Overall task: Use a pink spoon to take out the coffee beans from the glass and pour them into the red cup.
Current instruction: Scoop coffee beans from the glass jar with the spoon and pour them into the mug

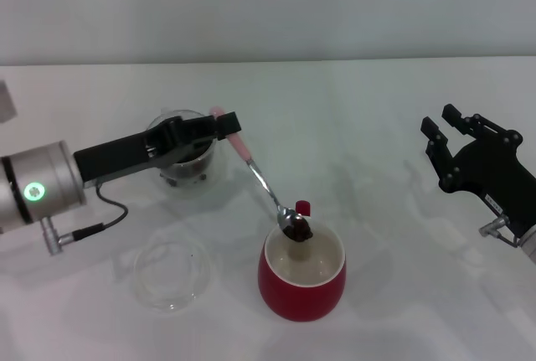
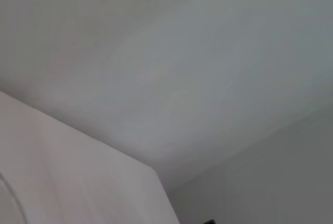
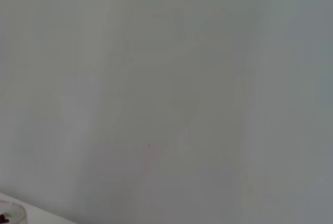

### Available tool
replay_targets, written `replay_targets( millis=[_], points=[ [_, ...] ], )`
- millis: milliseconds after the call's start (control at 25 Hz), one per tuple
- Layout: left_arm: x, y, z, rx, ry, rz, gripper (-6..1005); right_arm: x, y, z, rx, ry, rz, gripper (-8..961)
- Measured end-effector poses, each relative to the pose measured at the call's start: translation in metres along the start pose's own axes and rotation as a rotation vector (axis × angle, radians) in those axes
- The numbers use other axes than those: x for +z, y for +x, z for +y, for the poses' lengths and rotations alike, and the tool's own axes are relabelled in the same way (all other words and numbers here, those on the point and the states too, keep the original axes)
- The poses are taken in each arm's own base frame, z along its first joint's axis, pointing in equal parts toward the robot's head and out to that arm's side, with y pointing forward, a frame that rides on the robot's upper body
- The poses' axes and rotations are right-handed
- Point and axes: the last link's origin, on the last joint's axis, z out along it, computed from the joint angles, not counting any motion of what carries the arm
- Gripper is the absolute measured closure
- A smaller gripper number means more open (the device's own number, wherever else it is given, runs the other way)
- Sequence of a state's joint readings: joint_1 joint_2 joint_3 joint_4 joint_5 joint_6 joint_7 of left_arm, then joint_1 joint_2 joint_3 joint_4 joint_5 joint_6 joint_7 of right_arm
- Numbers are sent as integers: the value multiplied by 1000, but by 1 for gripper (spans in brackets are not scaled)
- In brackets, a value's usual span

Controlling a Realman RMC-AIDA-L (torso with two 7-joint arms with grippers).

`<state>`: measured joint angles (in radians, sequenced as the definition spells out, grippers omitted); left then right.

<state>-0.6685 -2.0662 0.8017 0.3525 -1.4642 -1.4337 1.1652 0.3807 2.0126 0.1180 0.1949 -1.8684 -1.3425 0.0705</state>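
In the head view my left gripper (image 1: 228, 123) is shut on the pale pink handle of the pink spoon (image 1: 261, 175), above the glass (image 1: 186, 157). The spoon slants down to the right, and its metal bowl carries a small heap of coffee beans (image 1: 296, 227) just over the far rim of the red cup (image 1: 302, 273). The cup stands at the front middle, its cream inside showing, with its red handle behind the spoon bowl. The glass is partly hidden behind my left arm, with dark beans at its bottom. My right gripper (image 1: 456, 139) hovers open and empty at the right.
A flat shallow clear dish (image 1: 172, 274) lies on the white table (image 1: 377, 110) to the left of the red cup. A cable hangs from my left arm near it. The wrist views show only pale wall and surface; a clear rim (image 3: 10, 214) shows at a corner.
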Motion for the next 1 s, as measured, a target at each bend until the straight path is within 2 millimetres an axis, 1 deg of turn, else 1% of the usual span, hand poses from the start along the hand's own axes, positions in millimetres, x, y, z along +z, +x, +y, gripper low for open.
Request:
replay_targets(
  millis=[40,80,200,400,640,1000],
  points=[
    [0,0,0,0,0,0,877,0,0,0,0,0,-1,641],
    [7,2,3,22,-6,-27,877,0,0,0,0,-1,-1,641],
    [15,2,6,51,-10,-57,877,1,-1,0,-1,-1,-3,641],
    [23,5,9,94,-8,-88,877,1,-1,0,-1,-2,-4,641],
    [26,11,9,154,17,-101,876,-1,-1,0,1,1,-6,640],
    [34,14,13,266,35,-157,876,-1,-1,0,0,1,-8,640]
  ],
)
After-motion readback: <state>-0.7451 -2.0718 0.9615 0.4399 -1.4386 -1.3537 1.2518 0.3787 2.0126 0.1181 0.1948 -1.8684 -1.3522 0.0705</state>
